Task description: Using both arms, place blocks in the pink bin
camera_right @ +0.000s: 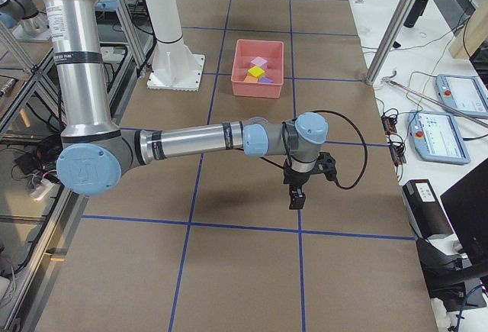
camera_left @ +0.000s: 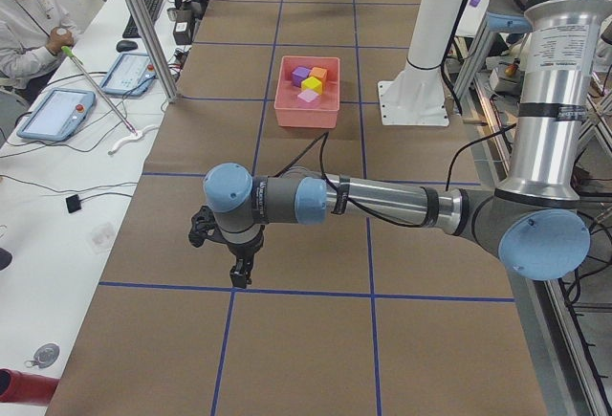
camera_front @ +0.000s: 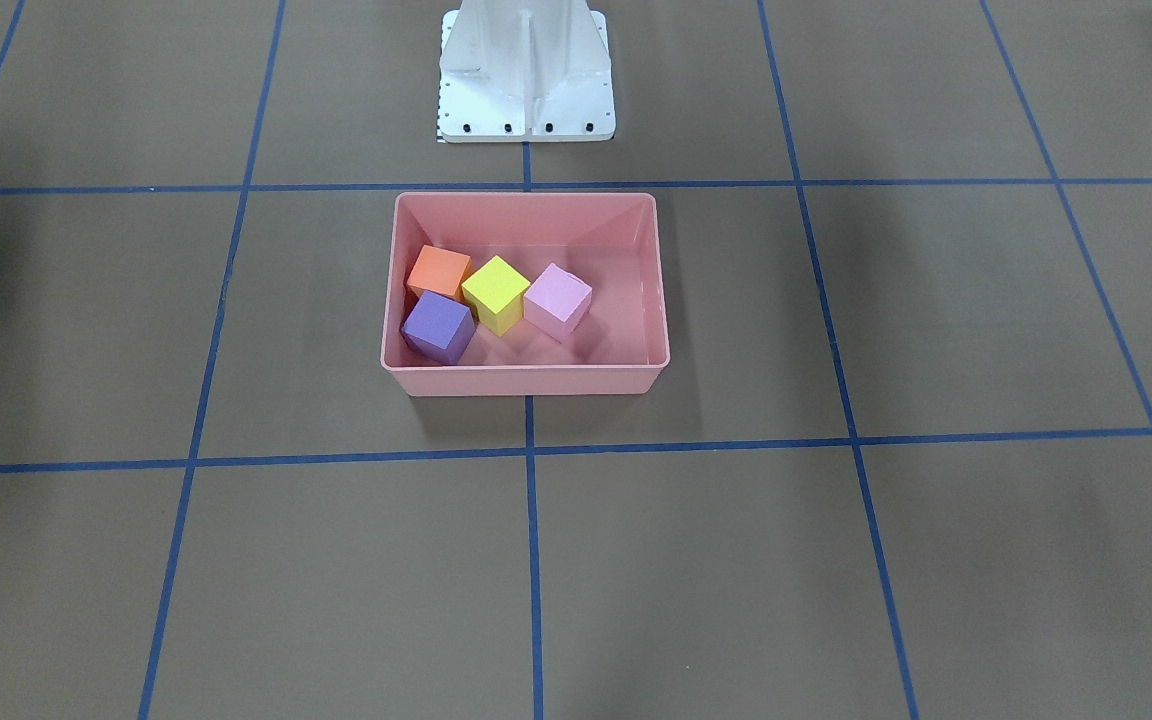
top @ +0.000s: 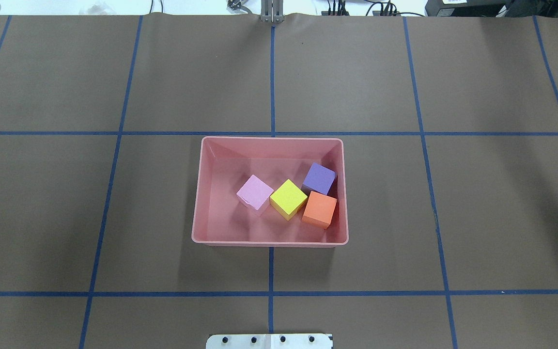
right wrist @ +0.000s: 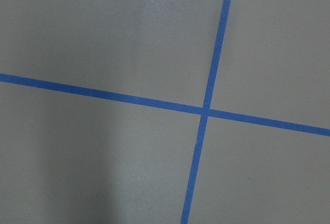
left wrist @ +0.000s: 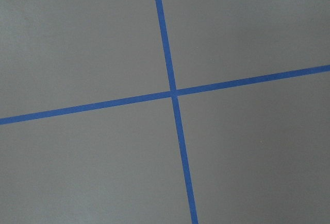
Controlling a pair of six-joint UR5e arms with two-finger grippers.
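The pink bin [top: 196, 203] [camera_front: 526, 380] stands at the table's middle and holds all the blocks: the orange block [top: 319, 209] [camera_front: 439, 271], the yellow block [top: 288, 198] [camera_front: 496, 291], the pale pink block [top: 255, 192] [camera_front: 557, 300] and the purple block [top: 319, 178] [camera_front: 437, 326]. My left gripper [camera_left: 240, 273] shows only in the exterior left view, hanging over bare table far from the bin; I cannot tell whether it is open or shut. My right gripper [camera_right: 296, 198] shows only in the exterior right view, also far from the bin; its state I cannot tell.
The white pedestal base [camera_front: 526, 75] stands just behind the bin. Blue tape lines [left wrist: 172, 91] [right wrist: 204, 110] cross under both wrist cameras. A person [camera_left: 24, 14] sits at a side desk with tablets [camera_left: 57, 115]. A metal post [camera_right: 393, 30] stands by the table edge.
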